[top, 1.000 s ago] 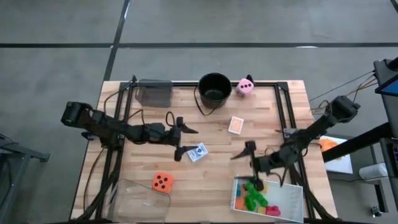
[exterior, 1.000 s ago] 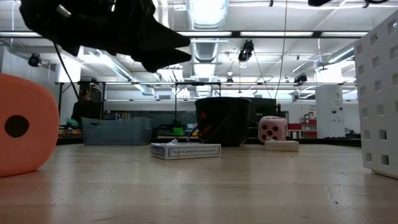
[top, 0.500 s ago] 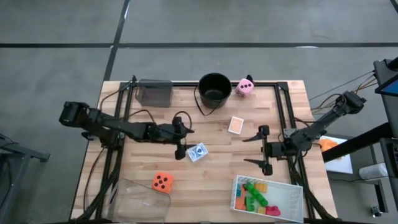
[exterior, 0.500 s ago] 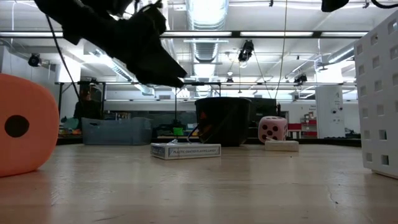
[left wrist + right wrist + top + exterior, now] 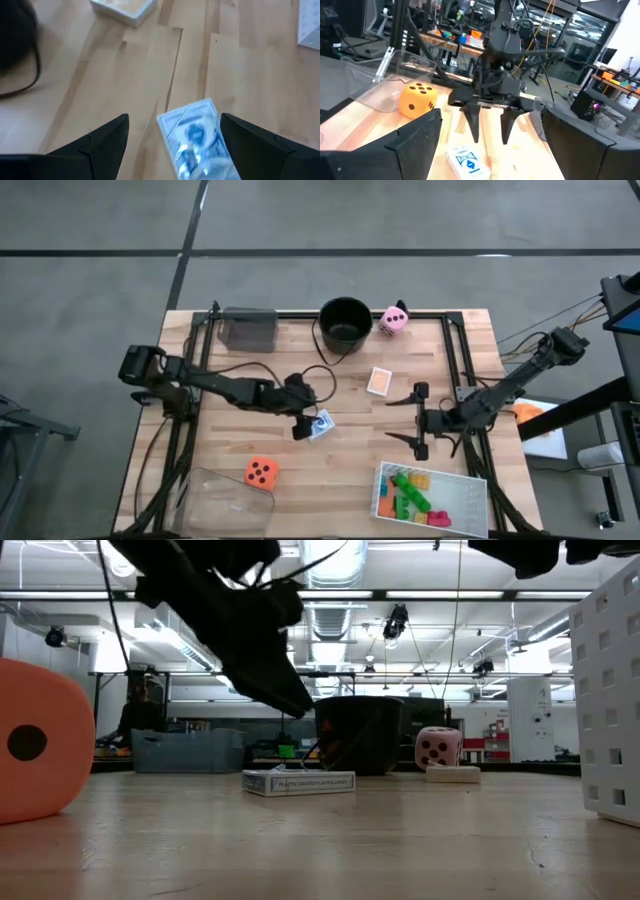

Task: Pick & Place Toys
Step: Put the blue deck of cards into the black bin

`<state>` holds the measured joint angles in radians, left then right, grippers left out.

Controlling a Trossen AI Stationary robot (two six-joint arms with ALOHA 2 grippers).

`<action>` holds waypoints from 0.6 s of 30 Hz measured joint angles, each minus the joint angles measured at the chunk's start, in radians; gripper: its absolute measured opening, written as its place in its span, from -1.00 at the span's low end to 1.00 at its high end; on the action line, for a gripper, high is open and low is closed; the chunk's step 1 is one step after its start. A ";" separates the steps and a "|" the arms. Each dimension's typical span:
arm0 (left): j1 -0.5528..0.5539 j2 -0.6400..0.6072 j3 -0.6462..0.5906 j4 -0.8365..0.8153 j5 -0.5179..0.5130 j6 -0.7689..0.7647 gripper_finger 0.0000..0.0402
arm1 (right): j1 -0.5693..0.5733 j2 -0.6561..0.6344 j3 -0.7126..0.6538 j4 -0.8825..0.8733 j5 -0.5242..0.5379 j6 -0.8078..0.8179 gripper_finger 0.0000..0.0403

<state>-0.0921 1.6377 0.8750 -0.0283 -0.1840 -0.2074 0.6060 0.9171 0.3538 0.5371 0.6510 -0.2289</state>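
Bricks [image 5: 412, 495] in tray [image 5: 478, 498]

The pale wooden slatted table [image 5: 350, 450] carries a black bucket [image 5: 345, 321], pink die [image 5: 394, 319], orange die [image 5: 261, 472], blue card box [image 5: 320, 424], orange card box [image 5: 379, 381], white brick tray [image 5: 470, 500], clear tray and grey bin.

Bench [image 5: 250, 370]: light wooden planks, black frame rails along its edges. Floor [image 5: 100, 290]: grey concrete slabs with dark joint lines. Low view: open workshop hall beyond; rows of ceiling strip lights [image 5: 330, 560], exposed ducting, hanging cables, cluttered workbenches [image 5: 170, 745], a person [image 5: 135, 710] standing at far left.
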 joint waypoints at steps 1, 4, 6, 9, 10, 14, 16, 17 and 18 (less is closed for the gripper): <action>0.000 0.018 0.020 -0.020 0.000 -0.001 0.58 | 0.000 0.005 0.000 0.001 0.003 0.002 0.68; -0.002 0.079 0.076 -0.088 0.000 -0.007 0.58 | -0.002 0.008 0.000 -0.001 0.010 0.014 0.68; -0.002 0.115 0.107 -0.125 0.000 -0.007 0.58 | -0.002 0.008 0.000 0.001 0.012 0.021 0.68; -0.002 0.153 0.152 -0.180 0.000 -0.007 0.58 | -0.002 0.003 0.000 -0.003 0.013 0.024 0.68; -0.003 0.160 0.161 -0.200 0.000 -0.008 0.58 | -0.002 0.001 0.001 -0.003 0.014 0.026 0.68; -0.005 0.166 0.175 -0.221 0.000 -0.030 0.58 | -0.001 0.002 0.001 -0.008 0.015 0.028 0.68; -0.008 0.166 0.173 -0.220 0.000 -0.029 0.58 | -0.001 0.002 0.001 -0.010 0.015 0.028 0.68; -0.009 0.166 0.172 -0.223 0.000 -0.029 0.58 | -0.001 0.002 0.001 -0.010 0.015 0.028 0.68; -0.012 0.166 0.173 -0.224 0.000 -0.030 0.58 | -0.001 0.002 0.001 -0.011 0.015 0.028 0.68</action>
<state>-0.1037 1.8034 1.0480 -0.2520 -0.1841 -0.2369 0.6048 0.9192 0.3546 0.5265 0.6659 -0.2006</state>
